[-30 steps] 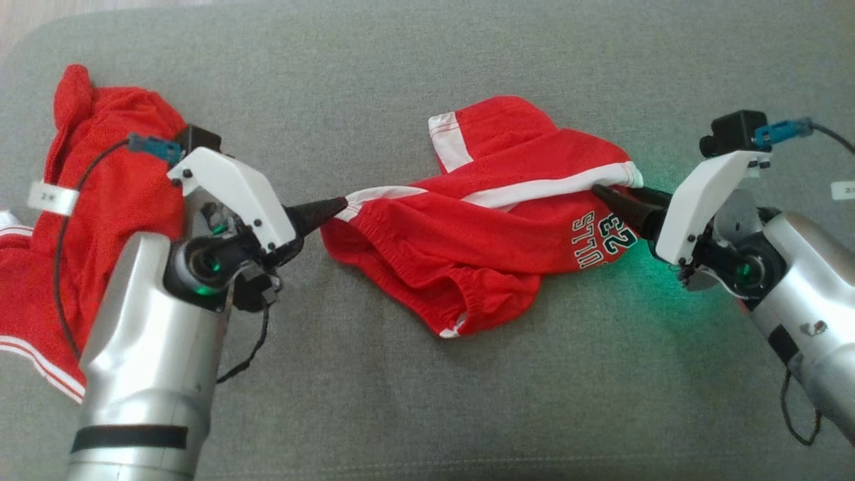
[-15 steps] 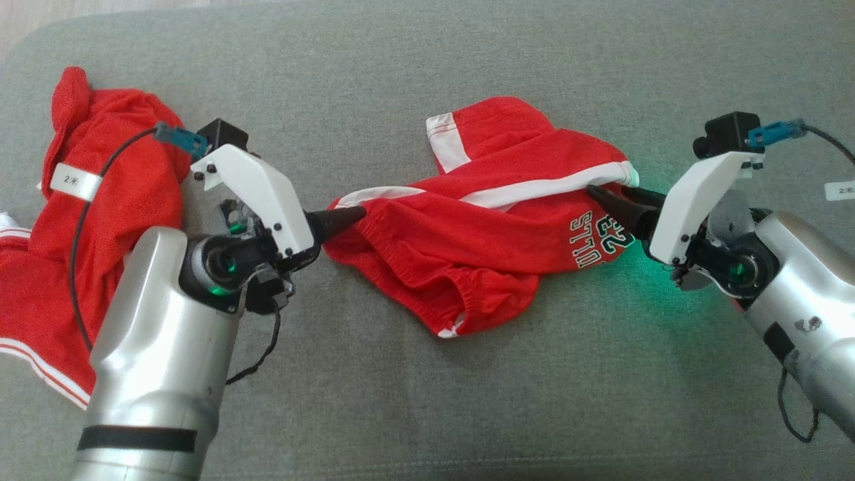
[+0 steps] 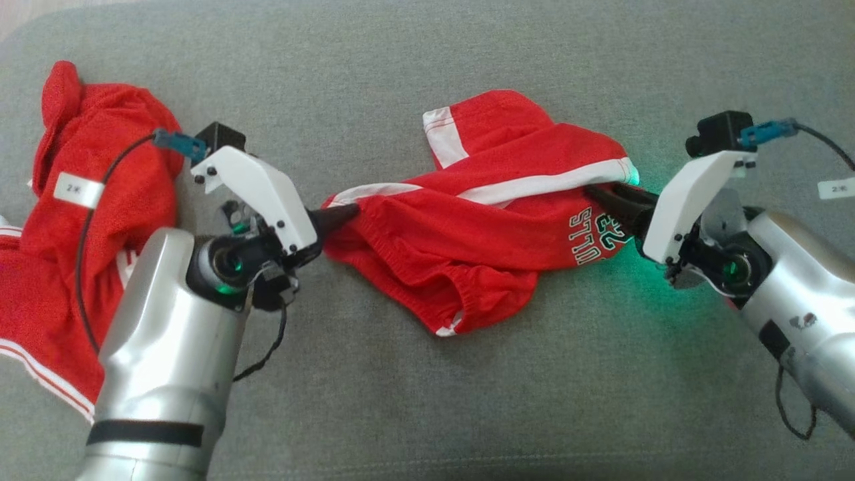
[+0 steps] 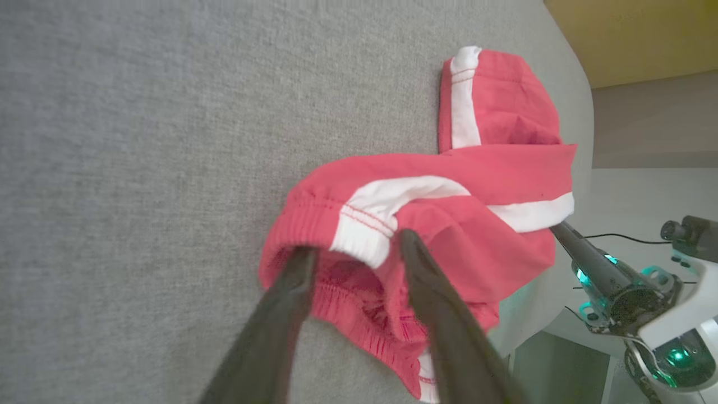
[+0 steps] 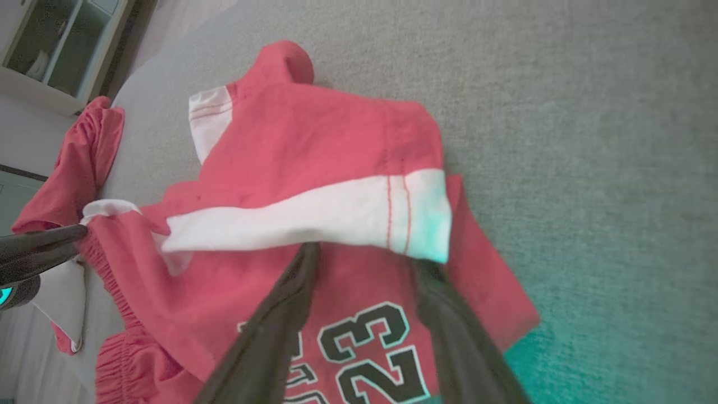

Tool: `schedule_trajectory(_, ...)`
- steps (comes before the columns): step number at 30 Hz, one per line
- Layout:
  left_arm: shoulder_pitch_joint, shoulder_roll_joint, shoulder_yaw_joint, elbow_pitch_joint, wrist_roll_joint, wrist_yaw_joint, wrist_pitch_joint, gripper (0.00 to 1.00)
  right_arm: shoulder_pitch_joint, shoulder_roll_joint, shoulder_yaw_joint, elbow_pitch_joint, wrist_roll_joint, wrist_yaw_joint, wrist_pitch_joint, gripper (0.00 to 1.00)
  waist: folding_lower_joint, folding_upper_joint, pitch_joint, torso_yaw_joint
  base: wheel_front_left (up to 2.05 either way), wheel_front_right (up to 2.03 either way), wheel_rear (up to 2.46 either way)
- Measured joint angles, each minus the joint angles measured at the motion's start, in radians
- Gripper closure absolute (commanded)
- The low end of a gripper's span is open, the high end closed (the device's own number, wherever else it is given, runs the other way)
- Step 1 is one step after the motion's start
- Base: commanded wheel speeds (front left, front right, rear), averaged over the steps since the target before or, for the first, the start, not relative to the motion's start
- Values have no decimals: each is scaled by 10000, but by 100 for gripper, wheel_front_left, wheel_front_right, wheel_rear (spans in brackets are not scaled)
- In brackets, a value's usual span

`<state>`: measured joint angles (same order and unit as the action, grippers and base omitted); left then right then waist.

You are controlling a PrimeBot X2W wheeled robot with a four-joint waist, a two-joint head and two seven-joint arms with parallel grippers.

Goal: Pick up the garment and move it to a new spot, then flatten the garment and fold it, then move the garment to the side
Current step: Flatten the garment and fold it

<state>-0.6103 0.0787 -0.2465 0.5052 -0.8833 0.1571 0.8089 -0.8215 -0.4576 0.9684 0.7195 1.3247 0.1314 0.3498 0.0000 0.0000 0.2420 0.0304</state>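
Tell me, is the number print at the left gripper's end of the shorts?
No, the number print lies at the end of the red shorts beside the right gripper.

The red shorts (image 5: pixel 314 146) carry the number "23".

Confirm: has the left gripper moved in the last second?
Yes. Against the red shorts, which barely shifted in the head view, the left gripper has pushed rightward and slightly down, further onto their waistband end.
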Motion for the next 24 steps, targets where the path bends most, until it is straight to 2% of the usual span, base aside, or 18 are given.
schedule_trajectory(1, -73, -27, 12, 73, -8, -2, -104, 72, -59, -6, 50, -15, 35, 0, -63, 93, 0, 0, 1, 0, 0, 0, 0)
schedule_trajectory(2, -159, -46, 31, 123, -48, -8, -213, 93, -120, -13, 73, -58, 35, 0, -134, 100, 0, 0, 2, 1, 0, 0, 0)
schedule_trajectory(3, -239, -58, 38, 159, -82, -92, -295, 100, -165, -27, 96, -105, 58, 0, -180, 100, 0, 0, 1, 2, 0, 0, 0)
schedule_trajectory(17, -316, -56, 307, 238, -328, -709, -732, 100, -279, -430, 635, -955, 221, 0, -1755, 100, -1, 0, -610, -29, 0, 0, 0)
schedule_trajectory(24, -216, 31, 318, -215, -366, -734, -738, 100, -265, -853, 905, -1143, 466, 0, -2107, 100, -1, 0, -817, -120, 0, 0, 0)
